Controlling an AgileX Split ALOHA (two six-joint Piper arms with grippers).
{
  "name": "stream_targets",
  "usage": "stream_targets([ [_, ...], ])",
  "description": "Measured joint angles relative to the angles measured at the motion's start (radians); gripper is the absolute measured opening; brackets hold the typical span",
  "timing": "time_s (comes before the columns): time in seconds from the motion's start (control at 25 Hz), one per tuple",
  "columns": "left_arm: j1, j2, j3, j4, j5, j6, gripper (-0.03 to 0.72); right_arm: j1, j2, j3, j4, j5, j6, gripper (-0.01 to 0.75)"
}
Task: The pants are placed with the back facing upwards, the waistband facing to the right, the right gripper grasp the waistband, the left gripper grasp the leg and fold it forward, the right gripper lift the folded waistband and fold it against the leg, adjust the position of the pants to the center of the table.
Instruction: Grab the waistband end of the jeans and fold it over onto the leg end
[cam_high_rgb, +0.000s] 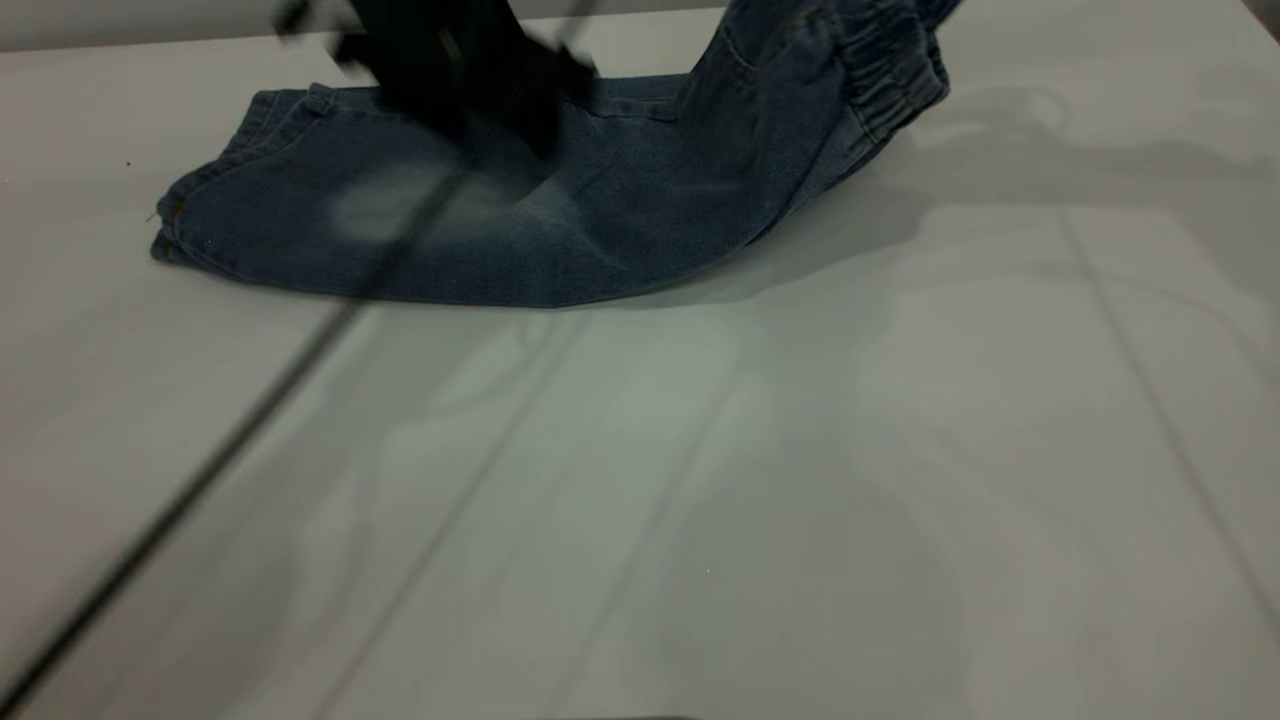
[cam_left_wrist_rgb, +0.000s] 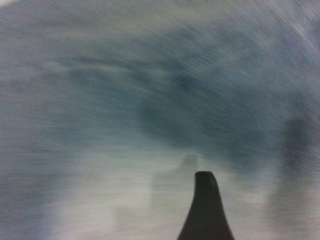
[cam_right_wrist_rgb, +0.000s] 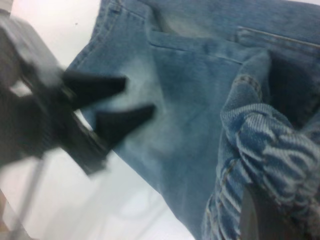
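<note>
The faded blue denim pants (cam_high_rgb: 480, 225) lie far back on the big white table (cam_high_rgb: 700, 500), already folded long and thin, with the long way running left to right. The gathered, ruffled waistband (cam_high_rgb: 890, 70) is lifted off the table at the right end, pinched by the right gripper (cam_right_wrist_rgb: 262, 220). The legs stretch away to the left, so the waistband has to swing left over them. The black two-finger left gripper (cam_right_wrist_rgb: 120, 107) hovers over the middle, its fingers wide apart and empty.
</note>
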Motion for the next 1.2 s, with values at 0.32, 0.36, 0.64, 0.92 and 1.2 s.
stream_targets([
  [0.32, 0.153, -0.054, -0.097, 0.031, 0.297, 0.014, 0.506, 0.088, 0.0, -0.122, -0.074, -0.02, 0.075, 0.048],
  [0.36, 0.172, -0.046, -0.097, 0.031, 0.309, 0.014, 0.506, 0.096, 0.0, -0.138, -0.078, -0.02, 0.083, 0.048],
  [0.64, 0.238, 0.05, -0.098, 0.027, 0.345, 0.037, 0.506, 0.171, 0.0, -0.229, -0.092, -0.02, 0.129, 0.048],
  [0.92, 0.216, 0.112, -0.098, 0.006, 0.332, 0.044, 0.506, 0.268, 0.0, -0.26, -0.094, -0.088, 0.152, 0.048],
  [1.2, 0.215, 0.108, -0.172, 0.015, 0.405, 0.081, 0.506, 0.362, 0.002, -0.26, -0.09, -0.248, 0.159, 0.048],
])
